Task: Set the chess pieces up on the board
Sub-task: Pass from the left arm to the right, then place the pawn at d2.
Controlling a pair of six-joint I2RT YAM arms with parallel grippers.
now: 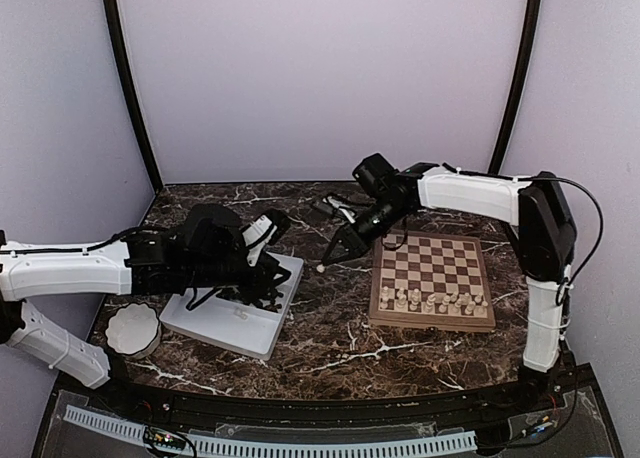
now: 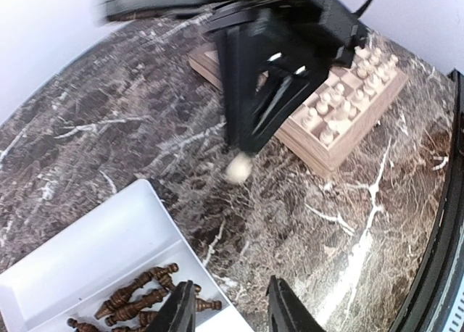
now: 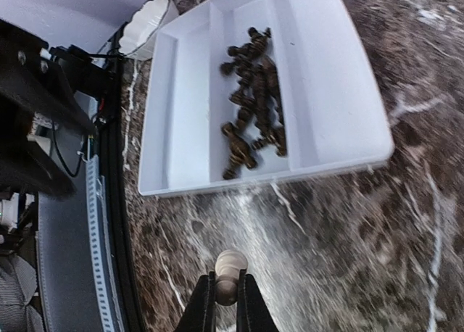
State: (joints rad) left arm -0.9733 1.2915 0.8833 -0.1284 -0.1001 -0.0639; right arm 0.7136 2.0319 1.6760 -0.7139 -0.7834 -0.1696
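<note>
Chess pieces (image 2: pixel 341 104) are in three groups; each is located below against the square wooden chessboard (image 1: pixel 435 263) with the tan border.

Farthest left of the board sits a white scalloped bowl (image 1: pixel 133 330); its contents cannot be made out.

Next, well left of the board, a white rectangular tray (image 1: pixel 230 328) has the dark brown carved chessmen (image 3: pixel 250 107) heaped on their sides in one compartment, corralled until wanted.

Your left gripper (image 2: pixel 230 296) hangs over that tray. Its fingers are spread with nothing between them, placed, in my judgement, to pick a dark man.

Just off the board's left edge, over the dark marble tabletop (image 1: pixel 330 348), your right gripper (image 3: pixel 228 288) is pinching one pale cream round-headed piece (image 3: pixel 230 262). It grips the head and leaves the base clear of the fingertips, which should let you set the piece down upright.

On the board, pale cream chessmen (image 1: pixel 430 300) stand in the two rows nearest the arm bases, and the far rows are bare. I judge the pale side nearly set and the dark side not yet begun.
</note>
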